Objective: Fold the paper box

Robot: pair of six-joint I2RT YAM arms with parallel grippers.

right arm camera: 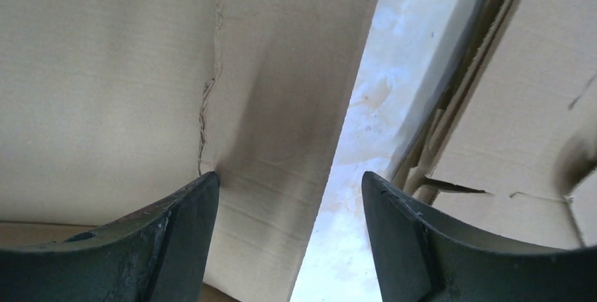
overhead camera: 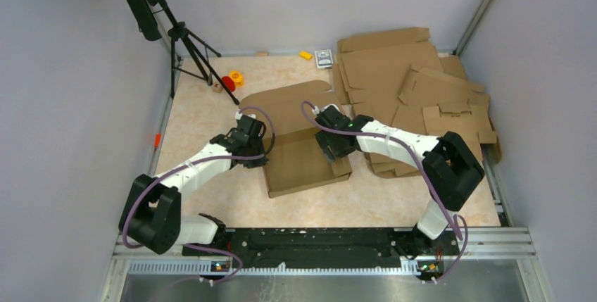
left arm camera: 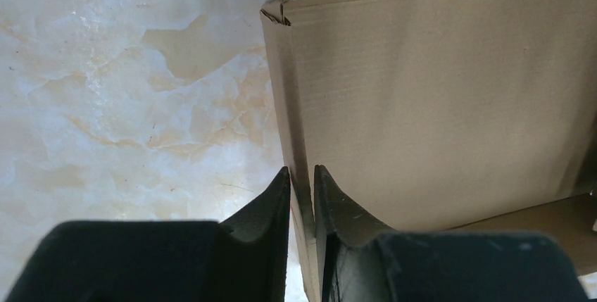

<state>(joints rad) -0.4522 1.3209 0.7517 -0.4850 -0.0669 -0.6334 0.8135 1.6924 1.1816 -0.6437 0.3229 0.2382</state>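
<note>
This box is light, stiff corrugated stuff and probably only bends cleanly on the creases. Its raised side wall sits pinched between the narrow left claw. The right claw gapes wide over the other edge, holding nothing. I'd grab wall edges.

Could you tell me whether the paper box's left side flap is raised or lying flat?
Raised: the left gripper pinches the flap from both sides, and it stands up from the paper box panel.
</note>
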